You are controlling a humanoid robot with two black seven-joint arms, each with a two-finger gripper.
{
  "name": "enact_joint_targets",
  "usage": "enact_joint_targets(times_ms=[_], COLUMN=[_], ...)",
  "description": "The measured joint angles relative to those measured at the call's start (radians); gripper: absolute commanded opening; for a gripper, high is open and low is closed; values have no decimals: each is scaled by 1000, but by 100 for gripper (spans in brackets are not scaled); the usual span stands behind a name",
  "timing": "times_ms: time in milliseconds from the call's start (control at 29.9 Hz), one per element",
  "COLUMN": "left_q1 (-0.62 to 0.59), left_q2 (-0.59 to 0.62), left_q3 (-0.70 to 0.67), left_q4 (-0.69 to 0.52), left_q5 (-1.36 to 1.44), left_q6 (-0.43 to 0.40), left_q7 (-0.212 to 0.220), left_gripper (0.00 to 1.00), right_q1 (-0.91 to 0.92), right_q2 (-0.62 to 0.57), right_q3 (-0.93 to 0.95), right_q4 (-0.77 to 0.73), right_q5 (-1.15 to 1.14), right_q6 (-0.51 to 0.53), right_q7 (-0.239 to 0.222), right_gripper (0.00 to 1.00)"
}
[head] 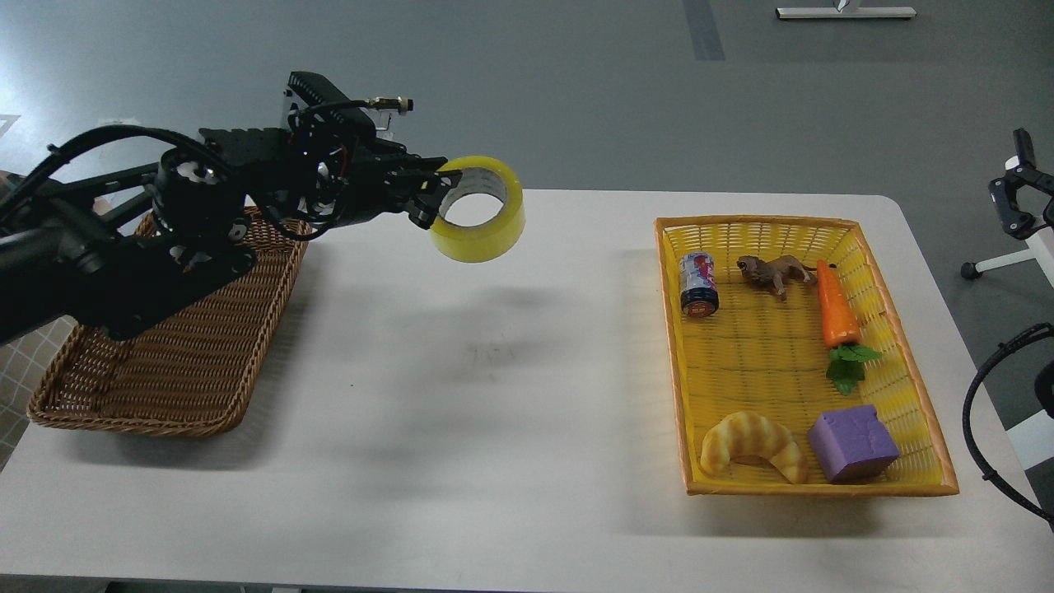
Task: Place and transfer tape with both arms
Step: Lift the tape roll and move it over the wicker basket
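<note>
The yellow tape roll point(486, 235) hangs in the air above the table's back middle, its hole facing me. My left gripper point(435, 191) is shut on the roll's left rim, one finger inside the hole, and holds it well above the white table point(494, 395). My left arm comes in from the left over the brown wicker basket point(181, 362). My right gripper is out of view; only a black cable loop point(988, 412) shows at the right edge.
A yellow tray point(906, 346) at the right holds a can point(698, 285), a toy animal point(774, 273), a carrot point(837, 309), a croissant toy point(751, 445) and a purple block point(852, 443). The brown wicker basket stands at the left.
</note>
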Motion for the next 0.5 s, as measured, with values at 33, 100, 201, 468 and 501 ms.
enact_joint_targets(times_ms=[33, 100, 201, 468, 501], left_q1=[-1, -1, -1, 19, 25], left_q2=[20, 59, 124, 260, 272], left_q3=[0, 2, 7, 22, 26], left_q4=[0, 0, 1, 12, 13], left_q5=[0, 0, 2, 10, 10], left_q6=[0, 0, 0, 0, 1], left_q7=[-10, -28, -63, -126, -131], left_gripper=[0, 0, 0, 0, 0], right_q1=[0, 0, 0, 0, 0], right_q2=[0, 0, 2, 17, 18], right_q3=[0, 0, 0, -1, -1], right_q4=[0, 0, 0, 0, 0], right_q5=[0, 0, 0, 0, 0], right_q6=[0, 0, 0, 0, 0], right_q7=[0, 0, 0, 0, 0], right_gripper=[100, 100, 100, 100, 100])
